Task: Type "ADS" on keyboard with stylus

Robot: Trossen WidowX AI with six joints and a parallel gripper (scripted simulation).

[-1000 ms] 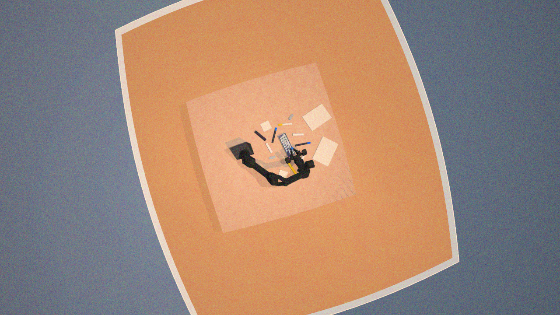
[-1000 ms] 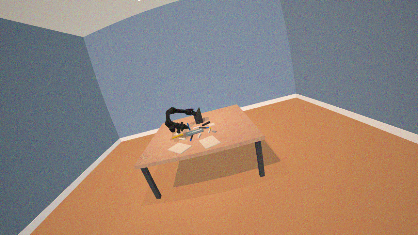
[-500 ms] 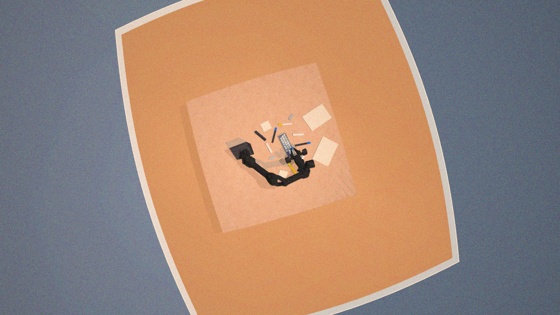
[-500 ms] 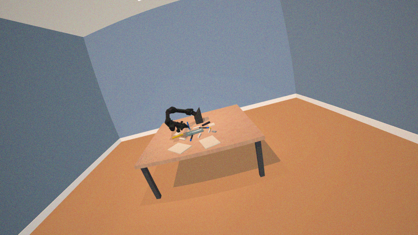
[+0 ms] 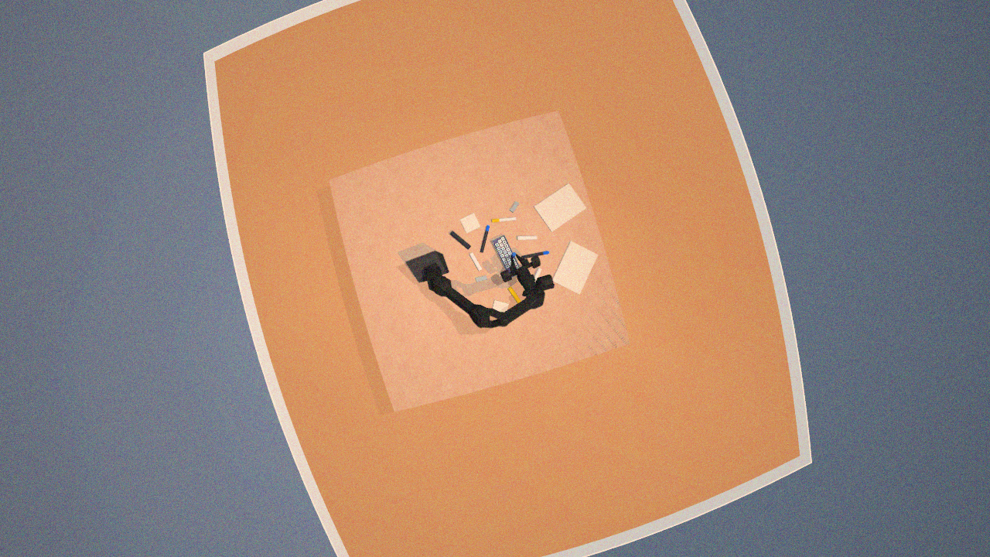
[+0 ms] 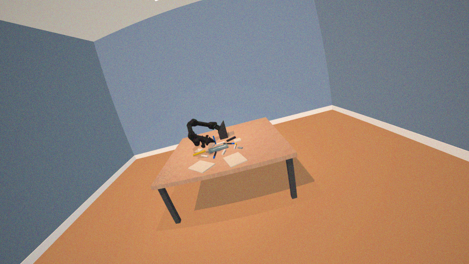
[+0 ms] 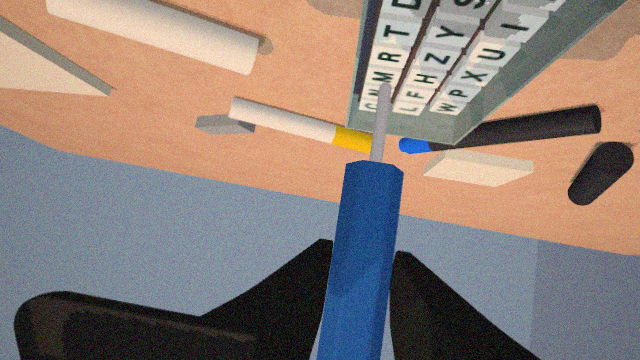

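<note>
- In the wrist view the black gripper [image 7: 357, 300] fills the lower edge, its jaws clamped on the blue barrel of the stylus [image 7: 362, 240], one dark finger on each side.
- The stylus runs straight away from the camera and narrows to a thin grey tip, which shows against the far end of the keyboard [image 7: 440, 60], at the key marked M; whether it touches the key I cannot tell.
- The keyboard lies on the tan surface [image 7: 150, 125], its pale keys in three columns with R, T, H, Z, Y, P, X and U readable.
- By the keyboard's far edge lie a white pen with a yellow band [image 7: 300, 125] on one side of the stylus and a black marker with a blue tip [image 7: 505, 130] on the other.
- A small cream block [image 7: 477, 167] lies beside the marker; a small grey block [image 7: 222, 124] touches the pen's far end.
- Nearer the camera lies a white cylinder [image 7: 155, 30].
- From above, the arm [image 5: 484, 305] bends from its base to the keyboard's end, two cream sheets [image 5: 561, 206] beyond.
</note>
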